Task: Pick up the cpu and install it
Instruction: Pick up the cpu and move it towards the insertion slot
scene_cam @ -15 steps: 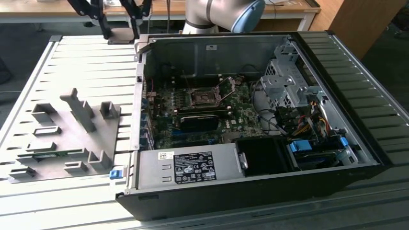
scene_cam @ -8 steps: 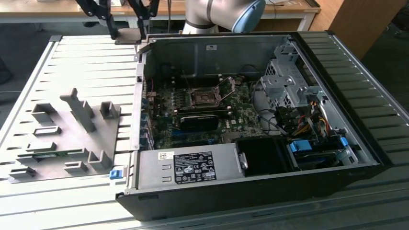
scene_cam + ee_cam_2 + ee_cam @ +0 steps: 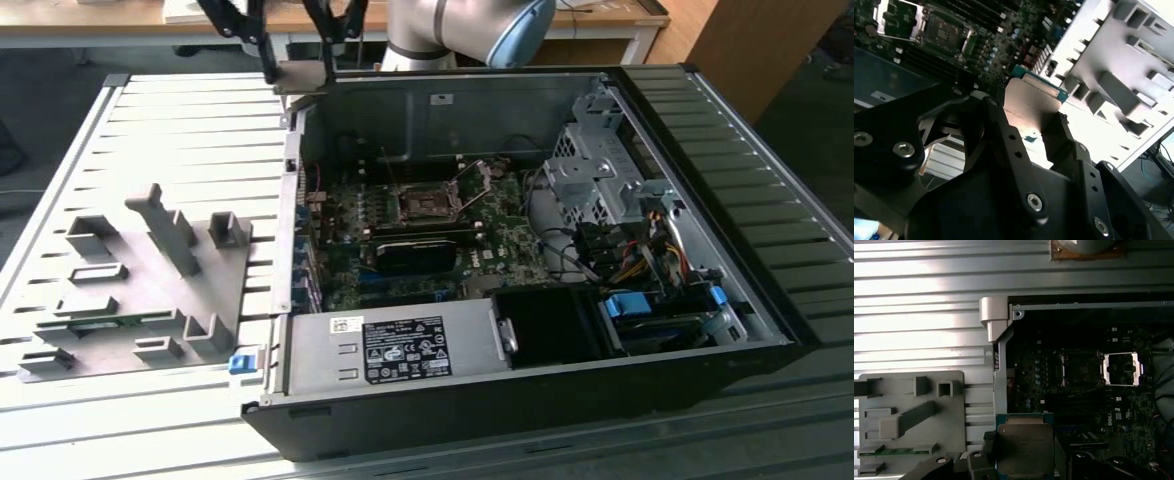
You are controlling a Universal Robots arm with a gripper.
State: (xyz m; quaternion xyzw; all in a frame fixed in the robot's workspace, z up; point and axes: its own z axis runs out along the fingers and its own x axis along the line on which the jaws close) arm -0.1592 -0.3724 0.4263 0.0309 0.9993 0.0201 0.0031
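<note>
The cpu is a small flat square chip. It hangs above the far corner of the open computer case on the exterior view's left, with my gripper shut on it. Both wrist views show the cpu pinched between black fingers, its metal face lit and a green edge visible. The black socket on the motherboard lies open, its metal load plate swung up. That socket is well away from the chip, deeper inside the case.
A grey fixture plate with upright blocks lies on the slatted metal table, at the exterior view's left of the case. Inside the case are a power supply, a drive cage and cable bundles. The arm's base stands behind the case.
</note>
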